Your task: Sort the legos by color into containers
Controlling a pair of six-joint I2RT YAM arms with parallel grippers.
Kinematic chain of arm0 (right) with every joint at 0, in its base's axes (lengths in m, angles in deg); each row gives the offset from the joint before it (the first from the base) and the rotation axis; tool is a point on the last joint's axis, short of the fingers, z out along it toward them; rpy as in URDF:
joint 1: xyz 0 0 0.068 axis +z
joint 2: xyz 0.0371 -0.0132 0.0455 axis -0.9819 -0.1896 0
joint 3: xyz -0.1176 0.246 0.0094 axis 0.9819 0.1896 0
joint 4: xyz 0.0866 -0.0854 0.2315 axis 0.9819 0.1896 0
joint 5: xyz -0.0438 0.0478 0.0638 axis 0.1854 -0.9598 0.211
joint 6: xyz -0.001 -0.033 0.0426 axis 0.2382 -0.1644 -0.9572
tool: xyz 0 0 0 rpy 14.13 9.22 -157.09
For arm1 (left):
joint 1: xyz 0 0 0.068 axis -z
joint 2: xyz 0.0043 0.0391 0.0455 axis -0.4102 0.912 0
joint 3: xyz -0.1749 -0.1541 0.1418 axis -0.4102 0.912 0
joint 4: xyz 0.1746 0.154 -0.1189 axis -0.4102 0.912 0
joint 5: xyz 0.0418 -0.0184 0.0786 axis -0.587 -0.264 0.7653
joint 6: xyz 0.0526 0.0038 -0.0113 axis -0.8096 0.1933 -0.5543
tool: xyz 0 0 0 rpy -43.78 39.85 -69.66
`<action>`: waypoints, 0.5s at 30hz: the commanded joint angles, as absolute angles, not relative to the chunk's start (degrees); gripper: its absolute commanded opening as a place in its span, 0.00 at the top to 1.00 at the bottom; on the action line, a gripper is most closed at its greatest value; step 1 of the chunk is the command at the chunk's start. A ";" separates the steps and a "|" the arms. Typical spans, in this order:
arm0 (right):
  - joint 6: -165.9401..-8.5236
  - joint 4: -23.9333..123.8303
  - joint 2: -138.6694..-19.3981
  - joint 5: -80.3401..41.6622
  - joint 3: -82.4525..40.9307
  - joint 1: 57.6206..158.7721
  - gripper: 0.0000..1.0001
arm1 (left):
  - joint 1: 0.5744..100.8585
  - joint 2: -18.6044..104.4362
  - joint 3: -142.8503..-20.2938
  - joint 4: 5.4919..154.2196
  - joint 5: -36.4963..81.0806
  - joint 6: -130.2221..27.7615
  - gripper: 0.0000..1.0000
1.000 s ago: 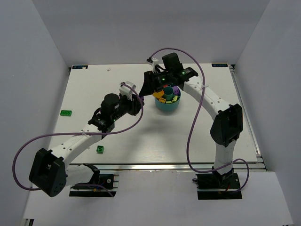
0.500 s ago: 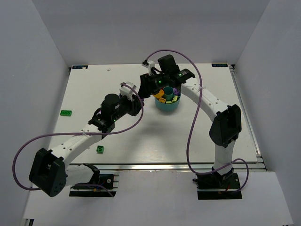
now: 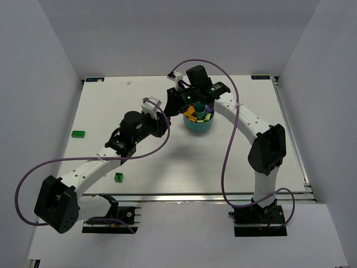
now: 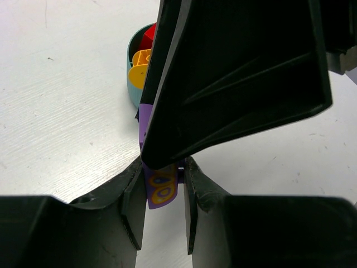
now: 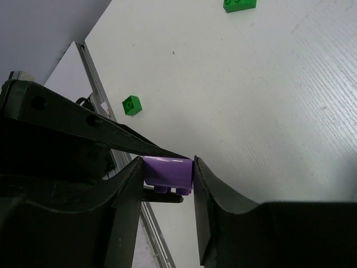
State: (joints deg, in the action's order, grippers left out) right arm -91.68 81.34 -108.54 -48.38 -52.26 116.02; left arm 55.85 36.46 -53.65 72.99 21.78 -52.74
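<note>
A purple lego (image 5: 167, 170) is held in the air between both grippers, just left of the teal dish (image 3: 198, 129). My right gripper (image 5: 166, 178) has a finger pressed on each side of it. My left gripper (image 4: 162, 184) grips the same lego (image 4: 162, 190) from the other direction, its fingers above and below it in the right wrist view. In the top view the two grippers (image 3: 169, 111) (image 3: 172, 106) meet tip to tip and hide the lego. The dish holds red (image 4: 148, 40), yellow (image 4: 139, 64), green and purple legos.
A lime green lego (image 3: 78, 134) lies at the table's left edge and a dark green one (image 3: 119, 177) near the front left; both show in the right wrist view (image 5: 240, 4) (image 5: 132, 105). The right gripper's body (image 4: 240, 72) fills most of the left wrist view.
My right gripper has barely moved; it was already at the left gripper. The left arm has stayed still.
</note>
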 commanded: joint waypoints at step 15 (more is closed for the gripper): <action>-87.45 78.71 -106.94 -47.74 -56.57 113.79 0.96 | 56.12 27.81 -50.98 72.20 27.30 -51.47 0.26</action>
State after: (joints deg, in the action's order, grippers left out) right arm -89.52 80.88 -108.54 -48.14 -52.85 115.28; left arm 55.90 31.08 -52.45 72.55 25.73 -51.50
